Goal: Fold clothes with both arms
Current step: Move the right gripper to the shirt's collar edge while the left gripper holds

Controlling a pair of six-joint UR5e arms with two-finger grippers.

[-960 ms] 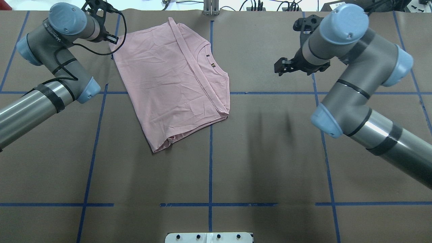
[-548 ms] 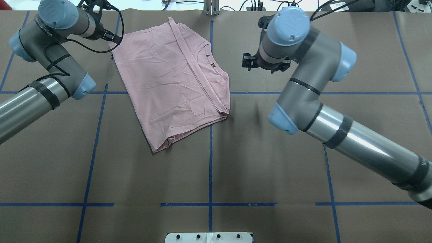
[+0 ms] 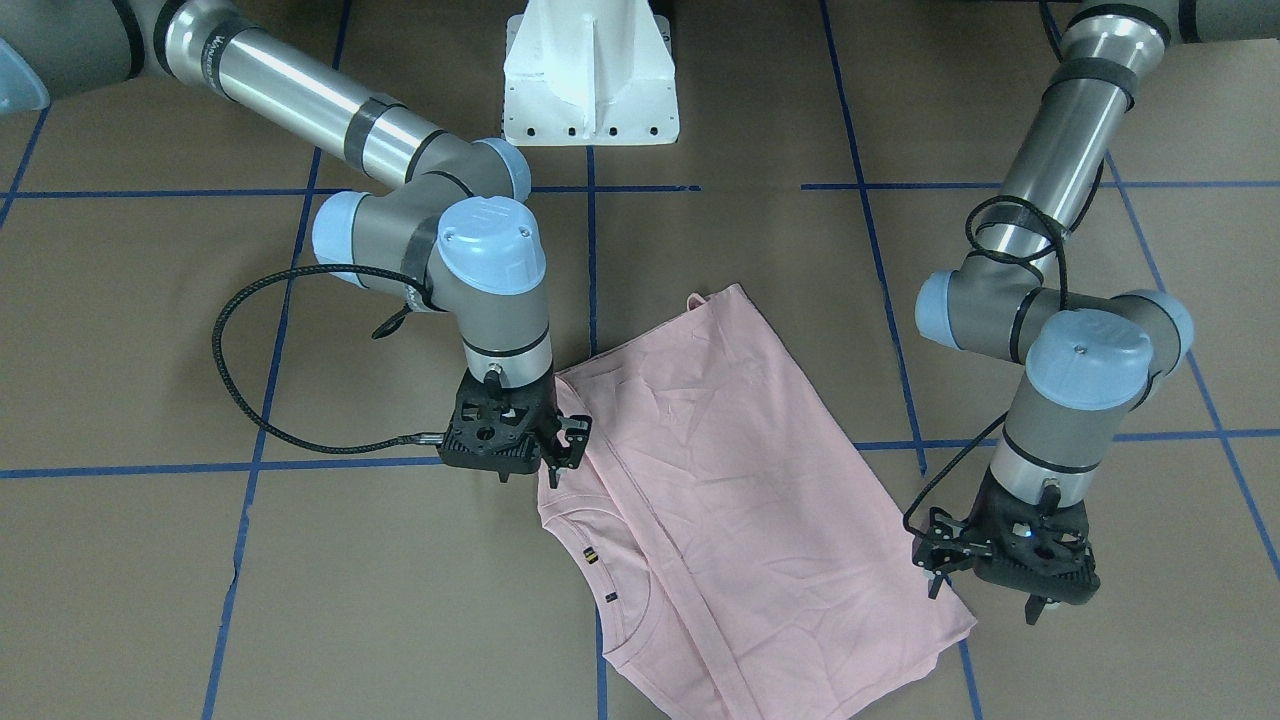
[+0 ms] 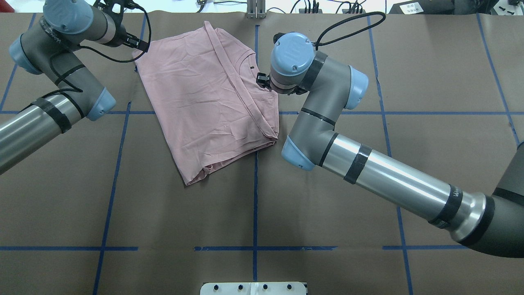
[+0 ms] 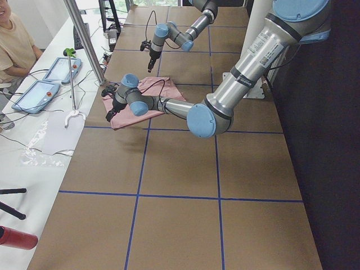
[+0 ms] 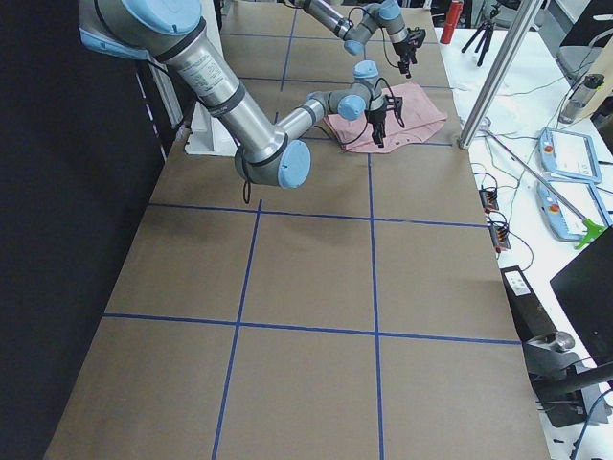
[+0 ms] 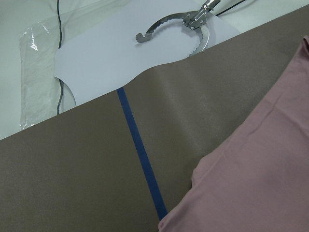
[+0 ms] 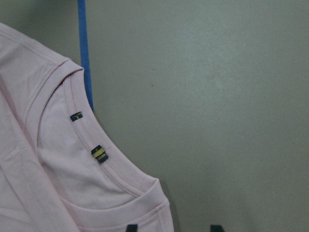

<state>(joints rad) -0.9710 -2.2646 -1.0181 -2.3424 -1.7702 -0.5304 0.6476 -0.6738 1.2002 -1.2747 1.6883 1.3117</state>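
Folded pale pink short-sleeved T-shirt (image 4: pixel 204 98) is lying flat on the brown paper-covered counter (image 4: pixel 327 196), on the side away from the robot's base. Black two-finger right claw (image 3: pixel 528 474) is hanging spread open over the collar edge, one fingertip above cloth, the other above bare counter. Black left claw (image 3: pixel 985 600) is hovering, fingers also apart, just beside the shirt's outer corner.

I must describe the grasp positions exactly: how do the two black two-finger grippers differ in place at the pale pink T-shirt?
The black right gripper stands by the collar of the pale pink T-shirt; the black left gripper stands at a plain corner, away from the collar. The right gripper's fingertips straddle the shirt's edge; the left gripper's wrist view shows no fingertips. Both point downward and are open.
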